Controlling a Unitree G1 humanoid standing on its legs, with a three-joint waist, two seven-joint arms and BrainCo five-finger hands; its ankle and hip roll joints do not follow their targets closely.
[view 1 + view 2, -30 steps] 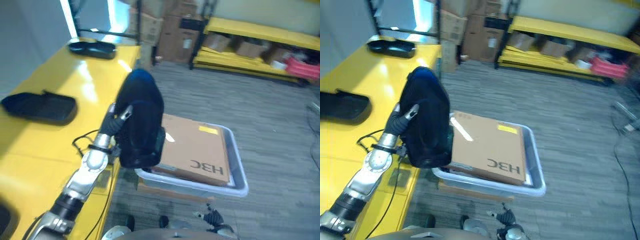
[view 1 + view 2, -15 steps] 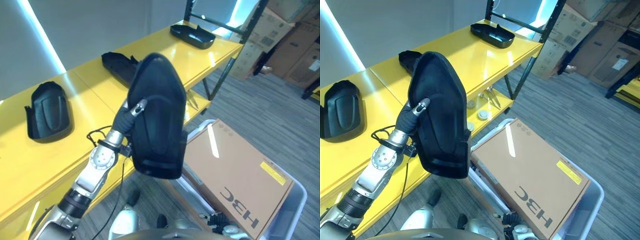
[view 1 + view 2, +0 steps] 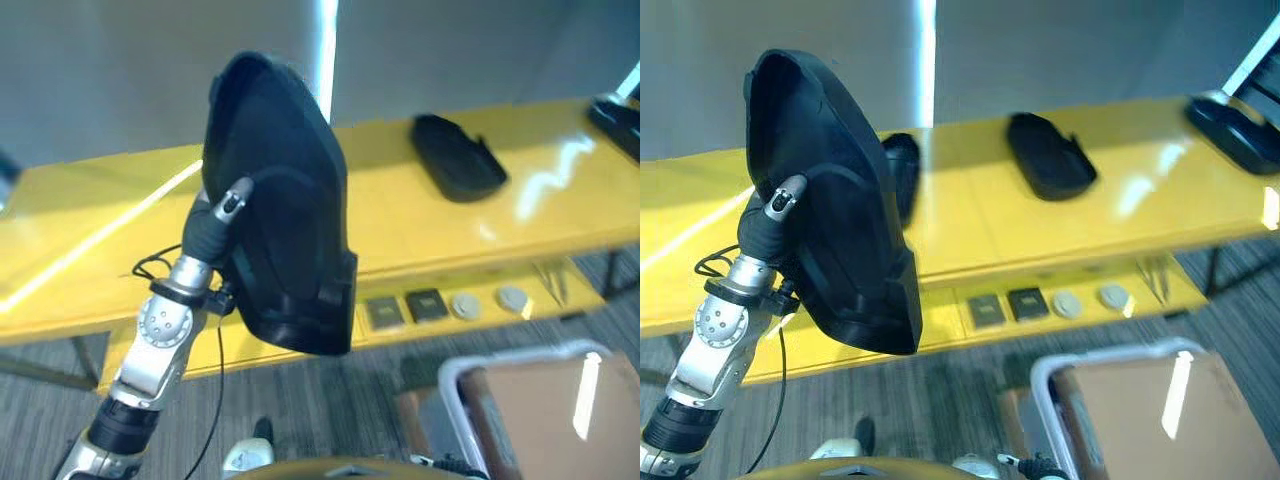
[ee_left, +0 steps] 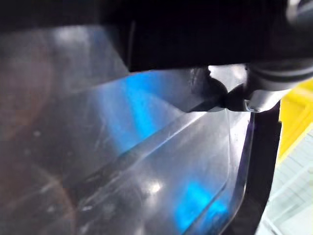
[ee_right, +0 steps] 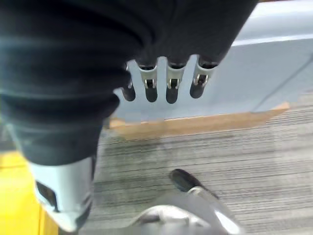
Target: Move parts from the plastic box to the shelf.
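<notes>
Black part (image 3: 283,230) upper left of frame, held upright in left hand (image 3: 215,222), fingers curled round it, above shelf (image 3: 90,265) edge. Risk: one-edge grip, tall part may pivot, slip. Right hand (image 5: 166,85) relaxed, idle near box (image 3: 1140,410).

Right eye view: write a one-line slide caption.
Left hand holds a large black part upright before the yellow shelf, where other black parts already lie.

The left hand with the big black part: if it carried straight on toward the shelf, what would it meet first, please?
Probably the yellow shelf top: the left hand holds the black part raised before it. The smaller black piece behind looks close, but depth is unclear.
</notes>
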